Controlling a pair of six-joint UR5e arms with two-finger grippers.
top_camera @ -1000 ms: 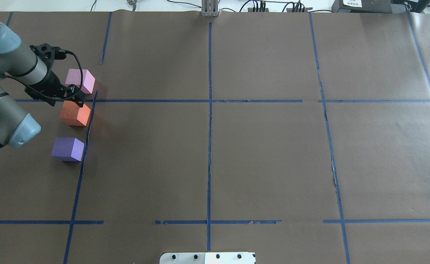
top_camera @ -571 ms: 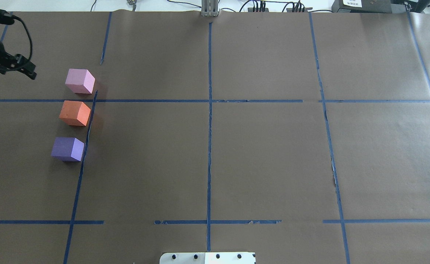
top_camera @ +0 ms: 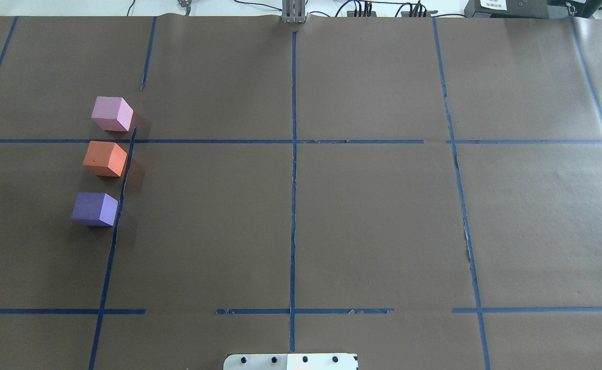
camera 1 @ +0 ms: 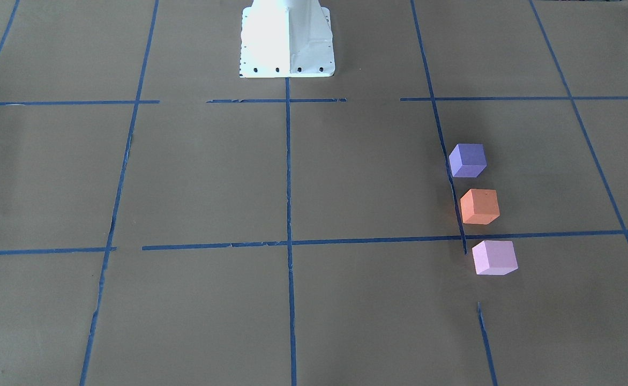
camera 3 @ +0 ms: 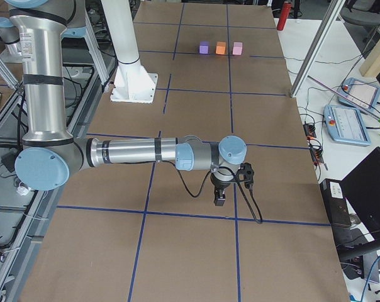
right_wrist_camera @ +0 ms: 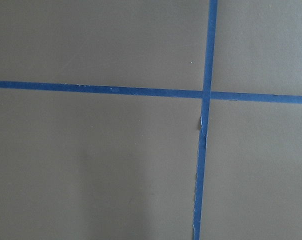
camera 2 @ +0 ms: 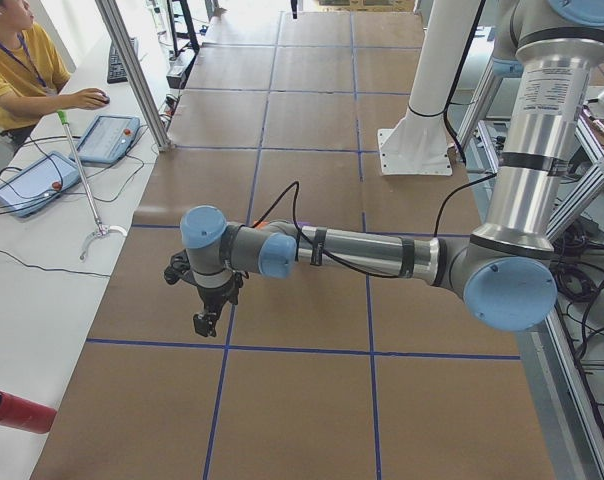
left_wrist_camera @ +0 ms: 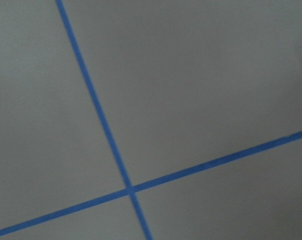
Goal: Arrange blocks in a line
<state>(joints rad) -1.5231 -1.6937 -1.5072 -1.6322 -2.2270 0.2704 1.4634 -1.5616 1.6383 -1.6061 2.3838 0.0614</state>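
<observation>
Left claw (camera 2: 204, 322) has pulled out of the overhead shot since a second ago and now hangs over the tabletop (top_camera: 332, 221), well away from the orange block (top_camera: 105, 159). Can't tell if it's apart or together, same for the right claw (camera 3: 219, 200). Blocks haven't budged: pink block (top_camera: 112, 113) just beyond the orange block, purple block (top_camera: 95, 208) just on its robot side, none touching.

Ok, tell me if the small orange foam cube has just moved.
No. The orange foam cube sits just left of the vertical blue tape line, as before.
</observation>
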